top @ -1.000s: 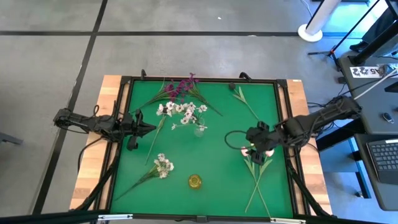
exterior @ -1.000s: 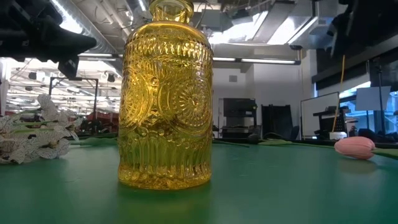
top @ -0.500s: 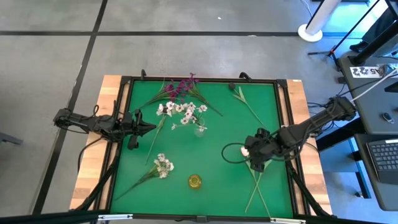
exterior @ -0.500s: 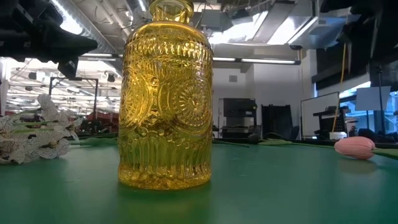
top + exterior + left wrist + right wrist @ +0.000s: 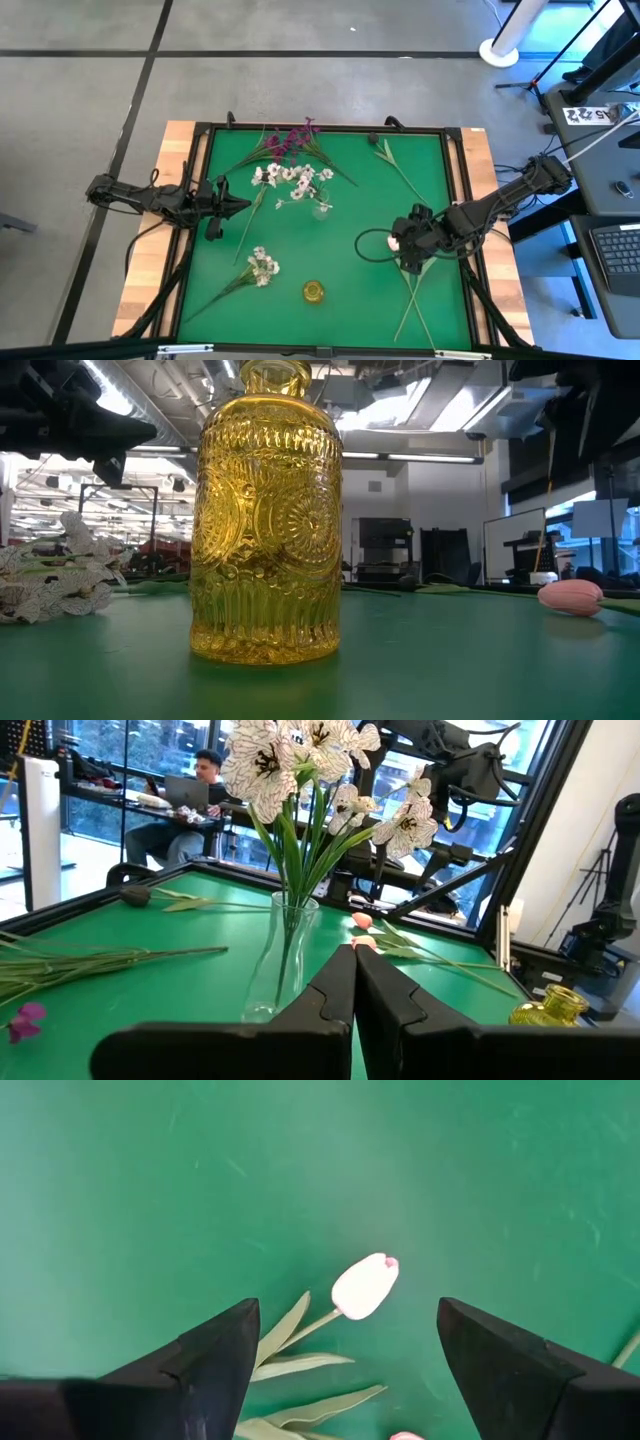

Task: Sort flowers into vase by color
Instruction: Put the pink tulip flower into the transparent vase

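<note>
Your right gripper [image 5: 345, 1345], jaws wide, hovers over the tulip [image 5: 364, 1285] at four o'clock; closing on the head could crush it.

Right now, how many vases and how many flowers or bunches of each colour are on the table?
Vases: 2, yellow vase, clear vase
White bunches: 2, vase bunch, loose bunch
Magenta bunches: 2
Tulips: 2
Dark buds: 2
Total: 10

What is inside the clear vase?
White flowers stand in the clear vase, their green stems showing through the glass. Whether it holds water cannot be seen.
</note>
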Controlling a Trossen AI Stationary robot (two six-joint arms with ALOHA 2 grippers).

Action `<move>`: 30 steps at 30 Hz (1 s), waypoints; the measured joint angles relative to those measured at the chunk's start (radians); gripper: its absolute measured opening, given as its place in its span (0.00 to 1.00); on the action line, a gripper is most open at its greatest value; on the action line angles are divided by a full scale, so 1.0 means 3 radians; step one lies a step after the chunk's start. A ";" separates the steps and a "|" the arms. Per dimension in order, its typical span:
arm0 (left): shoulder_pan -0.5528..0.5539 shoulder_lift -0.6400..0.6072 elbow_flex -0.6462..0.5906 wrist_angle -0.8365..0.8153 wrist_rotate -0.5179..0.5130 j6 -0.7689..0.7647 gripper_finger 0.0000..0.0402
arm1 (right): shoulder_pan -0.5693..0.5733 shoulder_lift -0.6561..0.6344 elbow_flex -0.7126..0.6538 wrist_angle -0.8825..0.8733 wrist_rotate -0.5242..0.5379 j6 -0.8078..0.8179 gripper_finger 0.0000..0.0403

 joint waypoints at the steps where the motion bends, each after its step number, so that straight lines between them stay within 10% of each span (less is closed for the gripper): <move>1: 0.0000 0.0000 0.0000 0.0000 0.0001 0.0000 0.00 | 0.0000 0.0000 -0.0001 0.0000 0.0015 0.0000 0.75; 18: 0.0000 0.0000 0.0000 0.0000 0.0001 -0.0009 0.00 | 0.0000 0.0000 -0.0012 0.0270 0.0202 -0.0002 0.75; 30: 0.0000 0.0000 0.0001 -0.0001 0.0001 -0.0003 0.00 | 0.0169 -0.0001 -0.0931 0.0894 -0.0289 0.0764 0.75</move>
